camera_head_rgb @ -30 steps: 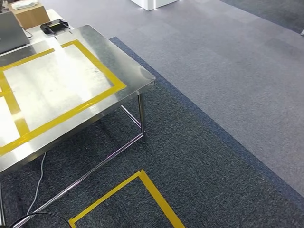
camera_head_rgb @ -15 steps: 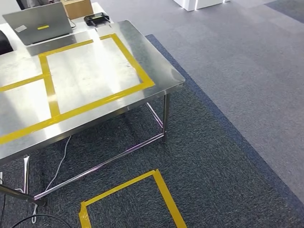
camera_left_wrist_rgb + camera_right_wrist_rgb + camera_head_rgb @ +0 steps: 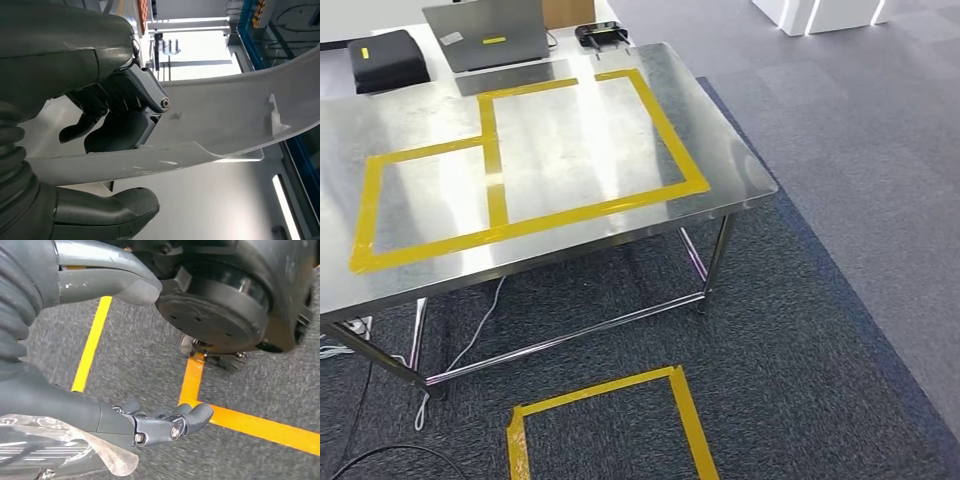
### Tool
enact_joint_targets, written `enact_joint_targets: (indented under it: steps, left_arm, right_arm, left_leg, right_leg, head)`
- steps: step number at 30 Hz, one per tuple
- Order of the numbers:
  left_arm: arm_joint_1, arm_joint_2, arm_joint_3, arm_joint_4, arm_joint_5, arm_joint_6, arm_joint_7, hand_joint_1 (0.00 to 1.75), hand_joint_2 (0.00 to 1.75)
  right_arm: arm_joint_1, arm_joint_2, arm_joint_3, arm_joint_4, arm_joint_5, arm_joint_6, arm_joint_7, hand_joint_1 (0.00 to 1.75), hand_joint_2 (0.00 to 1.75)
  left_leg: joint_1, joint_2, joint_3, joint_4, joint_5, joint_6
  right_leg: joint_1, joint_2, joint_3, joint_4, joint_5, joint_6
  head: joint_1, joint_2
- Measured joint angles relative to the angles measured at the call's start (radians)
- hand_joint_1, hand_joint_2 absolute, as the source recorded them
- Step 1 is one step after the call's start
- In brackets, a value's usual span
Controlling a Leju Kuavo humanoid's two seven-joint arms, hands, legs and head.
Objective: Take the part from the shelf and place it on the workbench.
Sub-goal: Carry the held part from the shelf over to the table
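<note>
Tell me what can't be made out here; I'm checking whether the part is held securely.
- Part: left wrist view; a long pale curved piece cut off by the picture's edges, full shape unknown.
- Left hand: its fingers partly hidden behind the part.
- Right hand: right wrist view; a translucent piece by it is cut off at the edge, so what it is stays unclear.
- Workbench: head view; left end cut off.

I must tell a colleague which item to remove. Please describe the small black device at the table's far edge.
On the steel workbench, look at the far edge, beyond the yellow tape rectangles. The black device lies right of the grey laptop; it is low and small, unlike the bulky black case.
</note>
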Motion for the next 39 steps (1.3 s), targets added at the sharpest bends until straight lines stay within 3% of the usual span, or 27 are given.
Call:
enact_joint_targets:
  steps: [1,3,5,7,8,9,10,11,12,14,16,20,22,24,25,26,27,29,31,34,36,37,39]
  left_arm:
    - [0.000,0.005,-0.006,0.001,0.001,0.005,0.000,1.75,1.75]
    - [0.000,0.015,-0.016,0.002,0.000,0.014,0.006,1.75,1.75]
    - [0.001,0.023,-0.022,0.004,-0.004,0.021,0.012,1.75,1.75]
    - [0.000,0.031,-0.026,0.008,-0.008,0.025,0.013,1.75,1.75]
    - [-0.001,0.036,-0.030,0.009,-0.009,0.026,0.013,1.75,1.75]
    - [-0.001,0.040,-0.033,0.012,-0.008,0.027,0.013,1.75,1.75]
    - [0.001,0.043,-0.036,0.014,-0.008,0.027,0.013,1.75,1.75]
    - [0.003,0.045,-0.038,0.016,-0.008,0.027,0.012,1.75,1.75]
    - [0.006,0.047,-0.039,0.018,-0.008,0.028,0.012,1.75,1.75]
    - [0.009,0.050,-0.042,0.020,-0.007,0.028,0.009,1.75,1.75]
    - [0.010,0.053,-0.045,0.021,-0.003,0.028,0.008,1.75,1.75]
    - [0.019,0.054,-0.048,0.022,0.001,0.030,0.004,1.75,1.75]
    - [0.018,0.055,-0.049,0.022,0.003,0.031,0.002,1.75,1.75]
    - [0.018,0.056,-0.052,0.022,0.006,0.031,0.004,1.75,1.75]
    - [0.017,0.057,-0.053,0.023,0.007,0.031,0.006,1.75,1.75]
    - [0.017,0.057,-0.054,0.023,0.009,0.031,0.007,1.75,1.75]
    - [0.018,0.057,-0.054,0.023,0.010,0.031,0.009,1.75,1.75]
    - [0.018,0.057,-0.056,0.024,0.010,0.032,0.010,1.75,1.75]
    - [0.018,0.058,-0.059,0.025,0.013,0.032,0.008,1.75,1.75]
    - [0.018,0.060,-0.063,0.026,0.019,0.032,0.005,1.75,1.75]
    - [0.017,0.060,-0.063,0.026,0.019,0.032,0.005,1.75,1.75]
    - [0.017,0.062,-0.064,0.026,0.020,0.031,0.007,1.75,1.75]
    - [0.018,0.066,-0.066,0.027,0.022,0.031,0.009,1.75,1.75]
  right_arm:
    - [0.001,0.000,0.000,-0.002,-0.002,0.002,0.003,0.00,1.75]
    - [0.001,0.000,0.000,-0.008,-0.011,0.003,0.010,0.00,1.75]
    - [0.003,0.000,0.000,-0.015,-0.022,0.002,0.017,0.00,1.75]
    - [0.006,0.000,0.000,-0.019,-0.033,0.002,0.024,0.00,1.75]
    - [0.009,0.000,0.000,-0.020,-0.039,0.002,0.026,0.00,1.75]
    - [0.012,0.000,-0.001,-0.020,-0.044,0.003,0.029,0.00,1.75]
    - [0.014,0.000,-0.001,-0.020,-0.050,0.003,0.033,0.00,1.75]
    - [0.015,0.000,-0.001,-0.020,-0.054,0.004,0.037,0.00,1.75]
    - [0.015,0.000,-0.001,-0.020,-0.057,0.004,0.040,0.00,1.75]
    - [0.015,0.000,-0.001,-0.020,-0.063,0.005,0.045,0.00,1.75]
    - [0.014,0.000,-0.001,-0.020,-0.068,0.006,0.048,0.00,1.75]
    - [0.014,0.000,-0.001,-0.024,-0.075,0.013,0.055,0.00,1.75]
    - [0.014,0.000,0.000,-0.027,-0.082,0.015,0.058,0.00,1.75]
    - [0.017,0.000,0.001,-0.029,-0.091,0.017,0.066,0.00,1.75]
    - [0.019,0.000,0.001,-0.031,-0.096,0.017,0.071,0.00,1.75]
    - [0.023,0.000,0.001,-0.033,-0.100,0.018,0.075,0.00,1.75]
    - [0.025,0.000,0.002,-0.034,-0.103,0.018,0.078,0.00,1.75]
    - [0.029,0.000,0.002,-0.036,-0.104,0.016,0.079,0.00,1.75]
    - [0.030,0.000,0.001,-0.036,-0.102,0.014,0.075,0.00,1.75]
    - [0.031,0.000,0.001,-0.038,-0.101,0.014,0.071,0.00,1.75]
    - [0.032,0.000,0.001,-0.038,-0.101,0.014,0.071,0.00,1.75]
    - [0.032,0.000,0.002,-0.040,-0.102,0.014,0.072,0.00,1.75]
    - [0.033,0.000,0.002,-0.043,-0.094,0.006,0.067,0.00,1.75]
  left_leg:
    - [0.001,-0.011,-0.004,0.001,0.000,-0.006]
    - [0.004,-0.031,-0.012,0.002,0.003,-0.019]
    - [0.005,-0.003,-0.022,0.021,-0.009,-0.030]
    - [0.005,0.053,-0.066,0.116,-0.062,-0.040]
    - [0.005,0.069,-0.101,0.187,-0.095,-0.044]
    - [0.007,0.074,-0.134,0.254,-0.120,-0.047]
    - [0.008,0.075,-0.153,0.294,-0.126,-0.049]
    - [0.008,0.076,-0.154,0.296,-0.114,-0.049]
    - [0.008,0.077,-0.134,0.257,-0.085,-0.047]
    - [0.005,0.087,-0.058,0.114,-0.025,-0.036]
    - [-0.001,0.099,-0.010,0.022,-0.009,-0.022]
    - [0.000,0.093,0.008,-0.002,-0.013,0.002]
    - [0.003,0.091,0.021,-0.008,-0.014,0.011]
    - [0.002,0.087,0.025,-0.008,-0.021,0.017]
    - [0.001,0.085,0.029,-0.008,-0.025,0.018]
    - [-0.001,0.082,0.035,-0.008,-0.032,0.019]
    - [-0.001,0.079,0.044,-0.008,-0.039,0.018]
    - [-0.002,0.076,0.067,-0.009,-0.057,0.015]
    - [-0.003,0.073,0.083,-0.010,-0.075,0.006]
    - [-0.003,0.071,0.087,-0.016,-0.086,-0.007]
    - [-0.003,0.071,0.089,-0.017,-0.086,-0.008]
    - [-0.003,0.072,0.083,0.010,-0.085,-0.012]
    - [0.001,0.075,0.004,0.157,-0.132,-0.029]
  right_leg:
    - [0.000,0.011,0.013,-0.024,0.000,-0.003]
    - [0.002,-0.001,0.020,-0.032,-0.004,-0.014]
    - [0.000,-0.024,0.024,-0.038,-0.001,-0.027]
    - [0.000,-0.051,0.029,-0.042,-0.002,-0.038]
    - [0.002,-0.064,0.029,-0.042,-0.005,-0.041]
    - [0.003,-0.077,0.028,-0.042,-0.009,-0.042]
    - [0.003,-0.087,0.028,-0.042,-0.013,-0.042]
    - [0.004,-0.095,0.029,-0.042,-0.017,-0.041]
    - [0.004,-0.101,0.032,-0.042,-0.022,-0.039]
    - [0.005,-0.110,0.045,-0.042,-0.031,-0.032]
    - [0.007,-0.115,0.054,-0.043,-0.038,-0.020]
    - [0.005,-0.107,0.072,-0.022,-0.037,0.009]
    - [0.004,-0.085,0.029,0.055,-0.076,0.012]
    - [0.004,-0.070,-0.058,0.190,-0.128,0.015]
    - [0.005,-0.068,-0.097,0.238,-0.142,0.016]
    - [0.006,-0.067,-0.121,0.253,-0.137,0.015]
    - [0.007,-0.067,-0.125,0.229,-0.111,0.012]
    - [0.012,-0.064,-0.097,0.108,-0.020,-0.001]
    - [0.018,-0.062,-0.066,0.017,0.022,-0.013]
    - [0.022,-0.063,-0.052,0.001,0.021,-0.023]
    - [0.022,-0.064,-0.053,0.000,0.023,-0.024]
    - [0.020,-0.064,-0.042,-0.005,0.021,-0.030]
    - [0.015,-0.067,-0.011,-0.016,0.005,-0.043]
  head:
    - [0.000,0.000]
    - [-0.001,0.000]
    - [-0.004,0.000]
    - [-0.010,0.000]
    - [-0.013,0.000]
    - [-0.013,0.000]
    - [-0.013,0.000]
    - [-0.014,0.000]
    - [-0.013,0.000]
    - [-0.014,0.000]
    - [-0.013,0.000]
    - [-0.011,0.000]
    - [-0.007,0.000]
    - [-0.004,0.000]
    - [-0.004,0.000]
    - [-0.003,0.000]
    - [-0.003,0.000]
    - [-0.002,0.000]
    - [-0.002,0.000]
    - [-0.003,0.000]
    - [-0.003,0.000]
    - [-0.004,0.000]
    - [-0.006,0.000]
